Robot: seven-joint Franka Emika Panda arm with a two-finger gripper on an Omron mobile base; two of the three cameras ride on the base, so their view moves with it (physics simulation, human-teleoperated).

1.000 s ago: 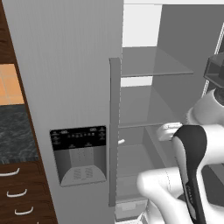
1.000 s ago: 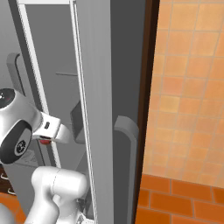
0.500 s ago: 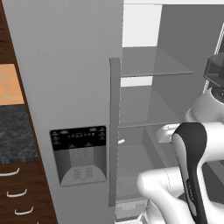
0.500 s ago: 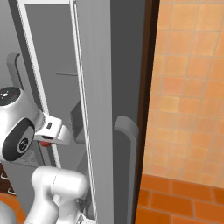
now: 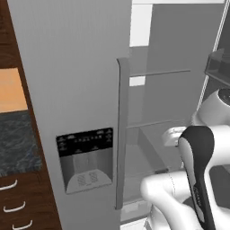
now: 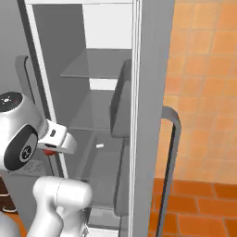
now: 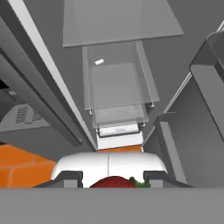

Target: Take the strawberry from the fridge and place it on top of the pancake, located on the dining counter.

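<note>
Both base cameras have shifted since a second ago, so the open fridge (image 5: 81,90) interior now shows wider, its glass shelves (image 6: 92,65) bare. Its left door carries the dispenser (image 5: 86,157). At the doorway, the pincer (image 7: 113,178) pinches the strawberry (image 7: 114,182) between its fingertips (image 7: 72,177), seen red under the wrist (image 6: 48,151).

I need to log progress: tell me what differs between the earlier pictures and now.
In the right base view the camera has shifted, baring the glass shelves. The white arm hardly moved. The claw stays shut on the small red strawberry. The left base view has shifted slightly.
</note>
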